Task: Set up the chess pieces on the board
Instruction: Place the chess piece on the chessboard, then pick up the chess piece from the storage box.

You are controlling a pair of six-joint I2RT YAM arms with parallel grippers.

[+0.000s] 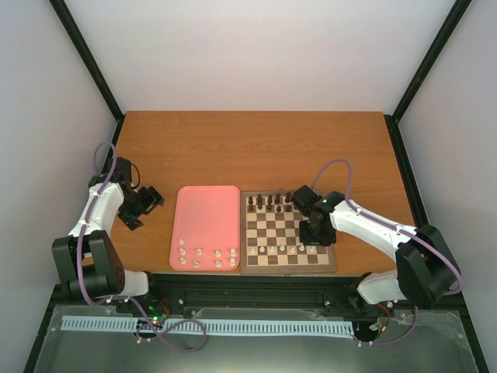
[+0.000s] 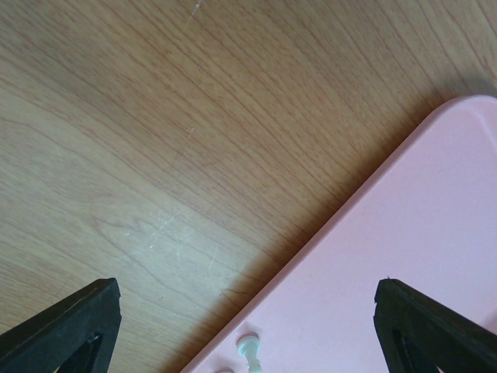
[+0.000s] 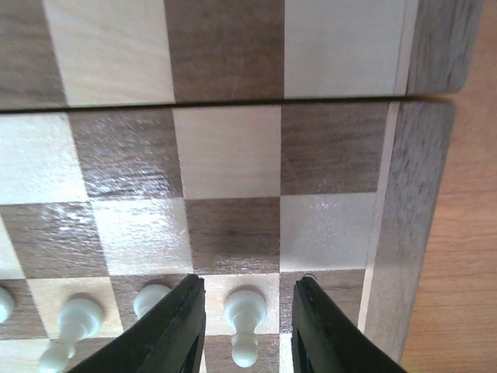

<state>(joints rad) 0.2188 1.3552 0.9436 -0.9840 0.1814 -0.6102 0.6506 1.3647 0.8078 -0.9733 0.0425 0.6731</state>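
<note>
My right jaws stand apart astride a white pawn [image 3: 245, 318]; left jaws apart too. Probably light and tippy: I'd pinch its neck.

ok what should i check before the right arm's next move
1. right gripper jaws apart, clear of the white pawn between them: ok
2. that pawn centred on its square of the board: cannot tell
3. neighbouring pawn clear of the nearer jaw: cannot tell
4. white pieces waiting on the pink tray: ok
5. left gripper jaws open, by the tray's edge: ok
</note>
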